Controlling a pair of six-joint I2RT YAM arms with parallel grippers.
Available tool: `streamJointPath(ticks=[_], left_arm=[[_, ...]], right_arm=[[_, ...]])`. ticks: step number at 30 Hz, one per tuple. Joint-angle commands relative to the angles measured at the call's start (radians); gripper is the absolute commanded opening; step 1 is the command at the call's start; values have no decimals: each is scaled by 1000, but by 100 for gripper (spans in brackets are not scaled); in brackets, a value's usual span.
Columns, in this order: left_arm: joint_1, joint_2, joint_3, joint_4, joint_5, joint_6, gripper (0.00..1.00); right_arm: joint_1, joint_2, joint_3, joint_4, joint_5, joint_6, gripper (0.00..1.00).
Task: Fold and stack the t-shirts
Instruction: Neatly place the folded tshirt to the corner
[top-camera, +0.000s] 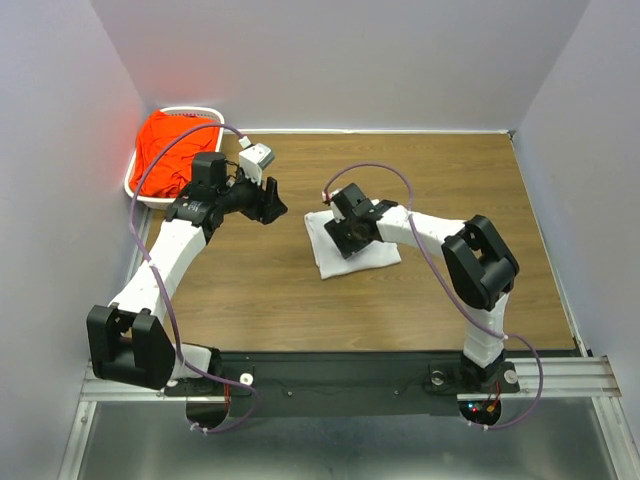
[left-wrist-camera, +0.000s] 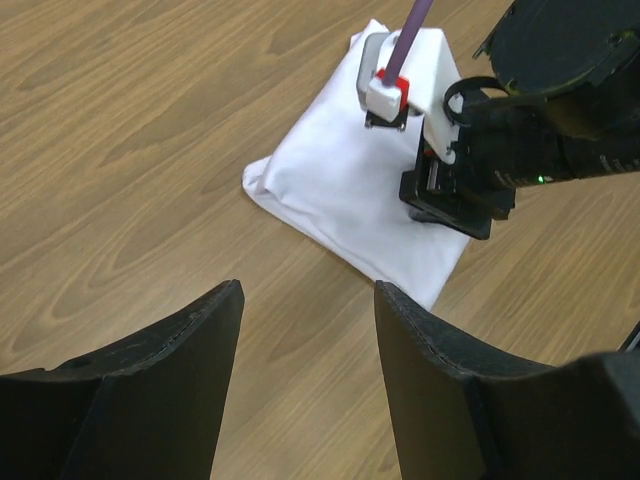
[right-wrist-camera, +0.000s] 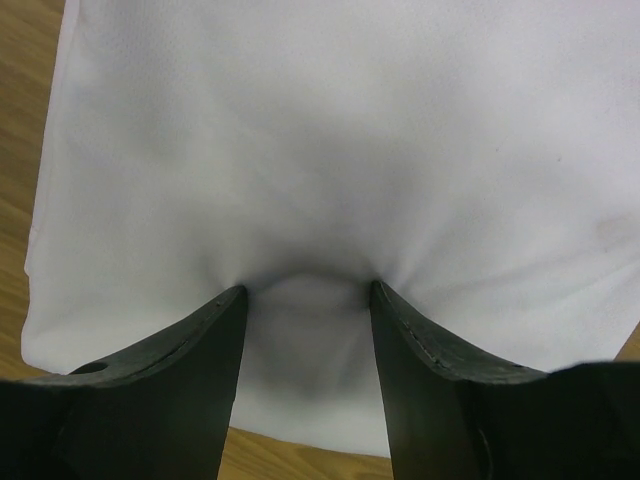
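The white t-shirt (top-camera: 375, 252) lies folded in a small rectangle at the table's middle; it also shows in the left wrist view (left-wrist-camera: 335, 190) and the right wrist view (right-wrist-camera: 350, 130). My right gripper (top-camera: 345, 238) (right-wrist-camera: 308, 290) is open, its fingertips pressed down into the white cloth, which dimples between them. My left gripper (top-camera: 272, 205) (left-wrist-camera: 308, 290) is open and empty, above bare wood to the left of the white shirt. The orange-red t-shirt (top-camera: 170, 150) lies crumpled in the basket at the far left.
The white slotted basket (top-camera: 131, 185) stands at the table's far left corner against the wall. The wooden table (top-camera: 300, 300) is walled on the left, back and right. The right arm's wrist (left-wrist-camera: 520, 140) stands over the white shirt.
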Motion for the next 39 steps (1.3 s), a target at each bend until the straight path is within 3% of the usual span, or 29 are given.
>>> streamJointPath(ticks=[1,5,10,11,14,17,27,32,39], left_arm=[[2,-12,8,8,-2,3,66],[2,-4,5,5,-2,25,66],[2,19,8,1,-3,41,66],[2,23,11,4,-3,43,66],[2,39,14,5,3,46,66],[2,57,13,14,9,49,66],[2,89,29,-6,27,57,66],[2,82,34,-12,26,60,66],[2,56,36,-10,32,49,66]], right_arm=[[-121,24,-50,31,38,43,58],[-308,-2,-106,21,-13,-12,57],[-579,0,-120,11,-68,-243,57],[-580,9,-111,8,-71,-244,57],[-770,47,-53,1,-94,-377,57],[-868,134,34,-13,-142,-515,55],[-939,247,179,-64,-208,-780,54],[-948,172,223,-93,-238,-732,57],[-948,-18,294,-194,-311,-520,75]])
